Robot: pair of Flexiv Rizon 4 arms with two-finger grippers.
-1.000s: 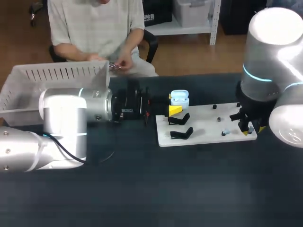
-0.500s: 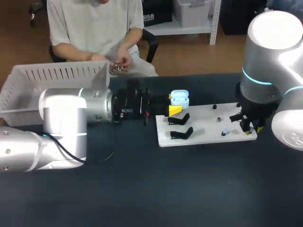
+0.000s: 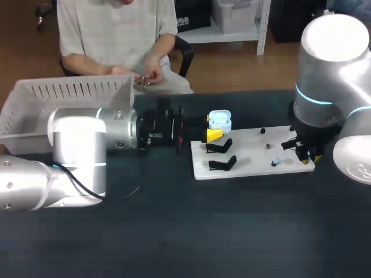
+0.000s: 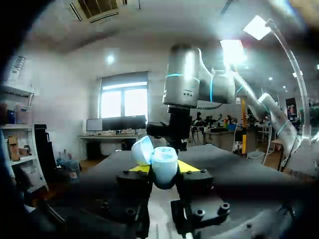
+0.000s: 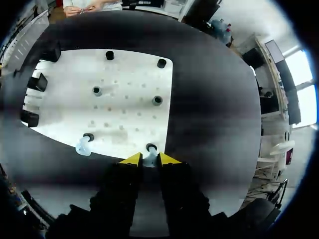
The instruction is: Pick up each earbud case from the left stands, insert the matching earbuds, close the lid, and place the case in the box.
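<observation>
My left gripper [image 3: 215, 128] is shut on a light blue earbud case [image 3: 219, 120] with its lid open, held just off the left end of the white board [image 3: 249, 152]. The left wrist view shows the case [image 4: 163, 165] clamped between the yellow tips, lid [image 4: 142, 150] tipped back. My right gripper [image 3: 305, 156] is at the board's right end, pointing down. In the right wrist view its tips [image 5: 149, 160] press a pale blue earbud [image 5: 149, 159] from both sides, by a black peg [image 5: 150, 147]. A second earbud [image 5: 82, 148] lies by another peg [image 5: 88, 137].
Three empty black stands [image 3: 219, 146] [image 3: 223, 163] stand on the board's left part. Several small black pegs [image 5: 157, 100] dot the board. A white slatted box [image 3: 69, 92] is at the table's back left, behind my left arm.
My right gripper's fingers have closed in around the earbud at the board's right end, and the arm has shifted slightly. The left arm and the case have not moved.
</observation>
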